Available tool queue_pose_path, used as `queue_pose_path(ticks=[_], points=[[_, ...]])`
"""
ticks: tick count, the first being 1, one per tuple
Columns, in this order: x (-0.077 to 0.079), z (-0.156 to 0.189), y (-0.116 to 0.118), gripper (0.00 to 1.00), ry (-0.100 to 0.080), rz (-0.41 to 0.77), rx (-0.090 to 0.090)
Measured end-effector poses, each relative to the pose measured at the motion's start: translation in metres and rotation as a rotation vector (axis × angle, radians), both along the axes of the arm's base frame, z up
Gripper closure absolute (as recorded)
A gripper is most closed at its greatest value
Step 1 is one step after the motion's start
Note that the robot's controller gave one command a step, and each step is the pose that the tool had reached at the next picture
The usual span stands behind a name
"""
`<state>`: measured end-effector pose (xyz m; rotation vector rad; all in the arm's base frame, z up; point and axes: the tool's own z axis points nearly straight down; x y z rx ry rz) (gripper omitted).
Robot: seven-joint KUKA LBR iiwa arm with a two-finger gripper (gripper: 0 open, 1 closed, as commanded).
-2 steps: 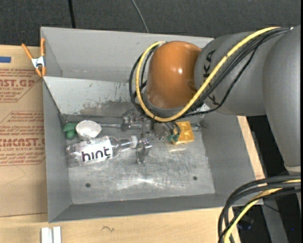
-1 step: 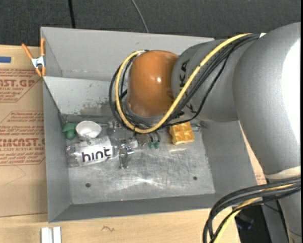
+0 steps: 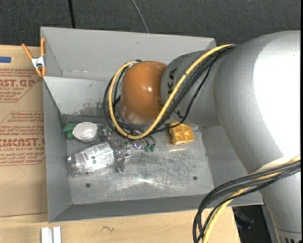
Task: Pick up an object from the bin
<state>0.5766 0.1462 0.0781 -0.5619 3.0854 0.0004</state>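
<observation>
- Bin (image 3: 57, 186): grey metal with sloping walls, so loose things settle on the flat floor. The few here lie along the floor's back and left.
- Arm (image 3: 252, 100): reaches in from the right. Its orange cover (image 3: 143, 92) and looped cables (image 3: 113, 115) hang over the middle of the floor and hide what lies beneath them.
- Gripper (image 3: 122, 162): points down at the floor, low in the bin, just beside the right end of the bottle (image 3: 90, 158). Whether it is apart or together cannot be told, and nothing is seen held in it.
- Bottle: clear plastic, on its side at the floor's left, with its length running left to right. Being nearest the gripper, it is the likeliest thing to be picked. Whether the two touch cannot be told.
- White lump (image 3: 85, 131): rounded, behind the bottle near the back wall, with a green piece (image 3: 69, 129) touching its left side.
- Yellow block (image 3: 181, 134): lies right of the gripper, well apart from the bottle, so it should not hinder a grasp there.
</observation>
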Motion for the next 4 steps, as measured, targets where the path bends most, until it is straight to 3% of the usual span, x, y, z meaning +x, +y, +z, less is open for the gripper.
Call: queue_pose_path(ticks=[1, 3, 4], points=[[-0.015, -0.006, 0.021, 1.00, 0.002, -0.097, -0.005], [-0.016, -0.002, 0.020, 1.00, 0.005, -0.097, -0.006], [-0.018, 0.017, 0.021, 1.00, 0.011, -0.097, -0.004]])
